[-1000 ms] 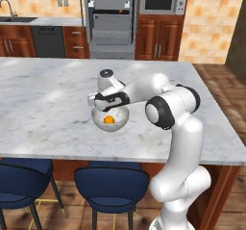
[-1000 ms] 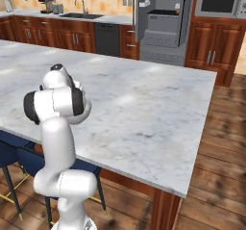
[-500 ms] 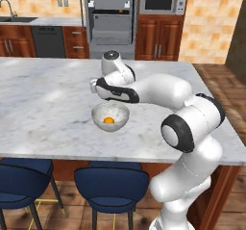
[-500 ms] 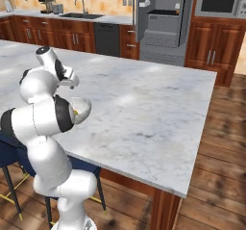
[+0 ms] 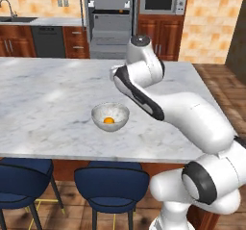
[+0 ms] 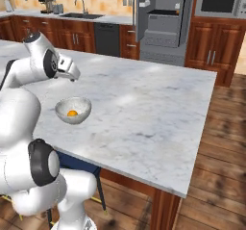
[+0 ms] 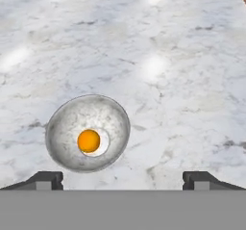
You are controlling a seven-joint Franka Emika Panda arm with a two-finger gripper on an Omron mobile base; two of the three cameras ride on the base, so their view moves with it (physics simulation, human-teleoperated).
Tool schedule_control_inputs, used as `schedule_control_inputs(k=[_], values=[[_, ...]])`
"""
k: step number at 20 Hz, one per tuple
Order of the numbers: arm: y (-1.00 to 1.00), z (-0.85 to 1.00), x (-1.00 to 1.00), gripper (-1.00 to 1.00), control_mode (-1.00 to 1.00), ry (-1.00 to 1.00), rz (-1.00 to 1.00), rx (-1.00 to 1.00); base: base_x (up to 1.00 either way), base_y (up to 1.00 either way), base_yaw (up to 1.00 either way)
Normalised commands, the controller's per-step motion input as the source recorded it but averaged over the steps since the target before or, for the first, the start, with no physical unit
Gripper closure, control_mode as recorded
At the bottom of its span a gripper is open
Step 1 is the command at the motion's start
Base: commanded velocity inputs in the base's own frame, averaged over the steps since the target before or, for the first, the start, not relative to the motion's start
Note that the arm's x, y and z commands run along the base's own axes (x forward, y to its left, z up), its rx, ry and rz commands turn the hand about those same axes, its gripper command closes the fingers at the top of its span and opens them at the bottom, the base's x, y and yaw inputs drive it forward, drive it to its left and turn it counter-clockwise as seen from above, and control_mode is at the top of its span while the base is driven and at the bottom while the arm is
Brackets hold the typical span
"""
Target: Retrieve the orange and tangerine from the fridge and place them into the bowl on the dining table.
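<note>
**One fruit in the bowl, claw released above**

The claw [image 7: 123, 178] hangs spread wide and empty over the marble worktop [image 7: 182, 80]. One bowl [image 7: 62, 128] sits below it, toward one fingertip [image 7: 45, 179], with one orange fruit [image 7: 89, 141] inside. The fridge [image 6: 161, 19] stands open behind.

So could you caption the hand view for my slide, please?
Open gripper above the marble dining table, one orange fruit in the bowl.

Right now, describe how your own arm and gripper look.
The arm is glossy white with rounded, bulbous links, joined by dark grey to black bands at the joints, with a dark cap on the topmost joint. No cables or markings are visible. The gripper ends in two small dark grey, blocky finger tips.
</note>
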Motion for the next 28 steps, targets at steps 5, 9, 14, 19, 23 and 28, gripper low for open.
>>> schedule_control_inputs(k=[5, 9, 14, 19, 23, 28], values=[[-0.87, 0.77, -1.00, -1.00, -1.00, -0.11, 0.00, 0.12, 0.00, 0.00, 0.00], [-0.52, 0.29, -1.00, -1.00, -1.00, -0.11, 0.13, 0.09, 0.00, 0.00, 0.00], [-0.06, 0.01, -1.00, -1.00, -1.00, -0.04, 0.23, 0.01, 0.00, 0.00, 0.00], [0.00, 0.00, -1.00, -1.00, -1.00, 0.05, 0.01, -0.06, 0.00, 0.00, 0.00], [-0.23, -0.08, -1.00, -1.00, -1.00, 0.00, -0.11, -0.01, 0.00, 0.00, 0.00], [-0.23, -0.07, -0.60, -1.00, 1.00, 0.00, -0.09, 0.00, -0.31, -0.22, -0.07]])
